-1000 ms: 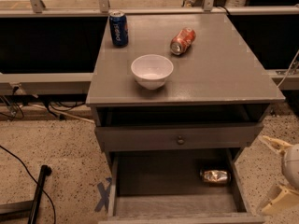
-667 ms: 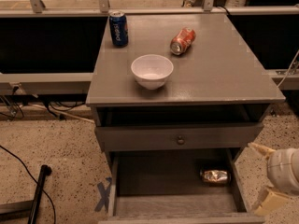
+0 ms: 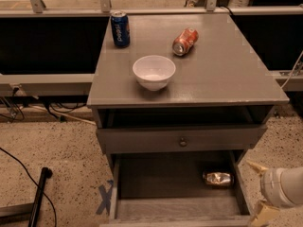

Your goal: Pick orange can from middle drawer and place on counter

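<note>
The orange can [image 3: 218, 178] lies on its side at the right end of the open middle drawer [image 3: 161, 178], on its grey floor. My gripper [image 3: 254, 190] is at the lower right of the camera view, just outside the drawer's right wall and right of the can. Its two pale fingers [image 3: 257, 167] are spread apart and hold nothing. The counter [image 3: 227, 65] is the grey top of the cabinet above.
On the counter stand a white bowl [image 3: 154, 72] at the front middle, a blue Pepsi can [image 3: 120, 28] at the back left, and a red-orange can [image 3: 184, 41] lying on its side. A closed drawer front with a knob [image 3: 182, 141] overhangs the open drawer.
My gripper has moved a little left and down, closer to the drawer's right side. The can and the things on the counter have not moved.
</note>
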Motion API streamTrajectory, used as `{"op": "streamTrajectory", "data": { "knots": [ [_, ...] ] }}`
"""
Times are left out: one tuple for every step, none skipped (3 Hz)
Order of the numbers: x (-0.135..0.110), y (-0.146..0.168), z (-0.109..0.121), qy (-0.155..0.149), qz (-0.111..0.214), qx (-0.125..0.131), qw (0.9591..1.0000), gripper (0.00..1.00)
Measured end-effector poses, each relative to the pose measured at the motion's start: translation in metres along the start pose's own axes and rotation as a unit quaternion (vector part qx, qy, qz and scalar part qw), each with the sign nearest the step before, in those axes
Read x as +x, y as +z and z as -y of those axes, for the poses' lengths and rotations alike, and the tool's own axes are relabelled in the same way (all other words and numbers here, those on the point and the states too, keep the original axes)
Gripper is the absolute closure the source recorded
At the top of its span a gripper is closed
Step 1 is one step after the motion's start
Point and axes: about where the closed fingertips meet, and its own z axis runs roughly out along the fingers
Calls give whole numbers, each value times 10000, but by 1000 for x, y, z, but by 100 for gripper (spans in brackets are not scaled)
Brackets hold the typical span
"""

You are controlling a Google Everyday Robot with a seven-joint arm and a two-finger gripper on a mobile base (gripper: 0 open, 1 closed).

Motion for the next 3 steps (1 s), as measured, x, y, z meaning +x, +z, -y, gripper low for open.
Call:
{"op": "streamTrajectory", "data": {
  "knots": [
    [0, -1, 0, -7, -10, 5, 10000, 0],
    [5, 31, 13, -159, 16, -103, 9998, 0],
    [17, 82, 30, -343, -6, -208, 9992, 0]
  ]
}}
